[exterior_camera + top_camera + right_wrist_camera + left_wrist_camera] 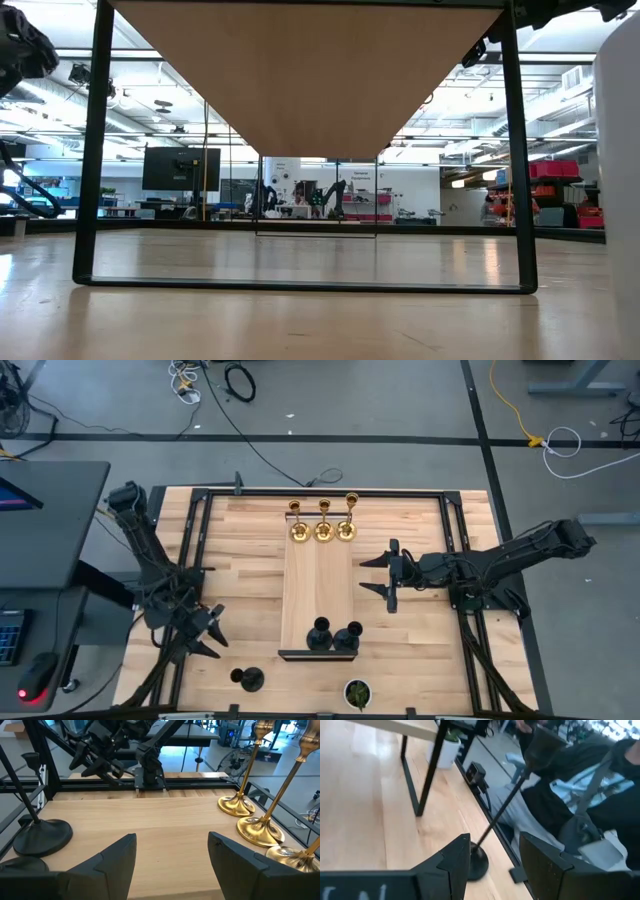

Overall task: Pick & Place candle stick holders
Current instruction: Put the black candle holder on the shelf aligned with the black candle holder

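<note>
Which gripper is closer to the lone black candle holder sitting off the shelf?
Left. The left gripper hangs just beside the lone black candle holder, toward the table's near-left corner. The right gripper is across the raised shelf, much farther away.

Wooden table point(250, 560), raised shelf point(318, 585), black candle holder point(247, 678), potted plant point(357, 693)

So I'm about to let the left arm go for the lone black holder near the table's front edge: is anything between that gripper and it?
Nothing visible. The left gripper is open, and only bare table separates it from the black holder.
</note>
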`<state>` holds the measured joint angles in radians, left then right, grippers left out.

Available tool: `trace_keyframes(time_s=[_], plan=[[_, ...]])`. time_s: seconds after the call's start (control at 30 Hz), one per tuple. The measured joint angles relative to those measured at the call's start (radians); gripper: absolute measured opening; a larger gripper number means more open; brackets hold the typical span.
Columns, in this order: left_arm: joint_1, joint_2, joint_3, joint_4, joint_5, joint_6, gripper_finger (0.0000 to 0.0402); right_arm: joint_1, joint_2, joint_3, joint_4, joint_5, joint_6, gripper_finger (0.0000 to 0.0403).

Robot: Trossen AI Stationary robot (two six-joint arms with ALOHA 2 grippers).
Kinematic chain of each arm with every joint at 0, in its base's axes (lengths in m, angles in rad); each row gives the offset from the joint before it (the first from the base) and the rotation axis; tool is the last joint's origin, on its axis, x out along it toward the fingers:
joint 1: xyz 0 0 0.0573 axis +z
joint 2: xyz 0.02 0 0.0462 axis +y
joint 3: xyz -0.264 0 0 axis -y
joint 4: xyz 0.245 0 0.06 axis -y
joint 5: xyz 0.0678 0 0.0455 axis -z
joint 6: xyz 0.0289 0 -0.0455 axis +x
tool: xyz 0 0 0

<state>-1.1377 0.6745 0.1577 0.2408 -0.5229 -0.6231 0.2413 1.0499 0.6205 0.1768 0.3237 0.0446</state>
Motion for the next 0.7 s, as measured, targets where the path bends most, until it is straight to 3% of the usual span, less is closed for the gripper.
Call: trace_keyframes(time_s=[0.13, 0.47, 0.7], plan=[[-0.022, 0.026, -0.045, 0.089, -0.087, 0.031, 0.0172, 0.000, 0.000, 0.000, 0.000, 0.000, 0.001, 0.0245], [-0.022, 0.289, -0.051, 0.426, -0.084, 0.193, 0.0172, 0.000, 0.000, 0.000, 0.000, 0.001, 0.002, 0.0245], [-0.021, 0.480, -0.051, 0.580, -0.103, 0.191, 0.0172, 0.000, 0.000, 0.000, 0.001, 0.001, 0.003, 0.0245]])
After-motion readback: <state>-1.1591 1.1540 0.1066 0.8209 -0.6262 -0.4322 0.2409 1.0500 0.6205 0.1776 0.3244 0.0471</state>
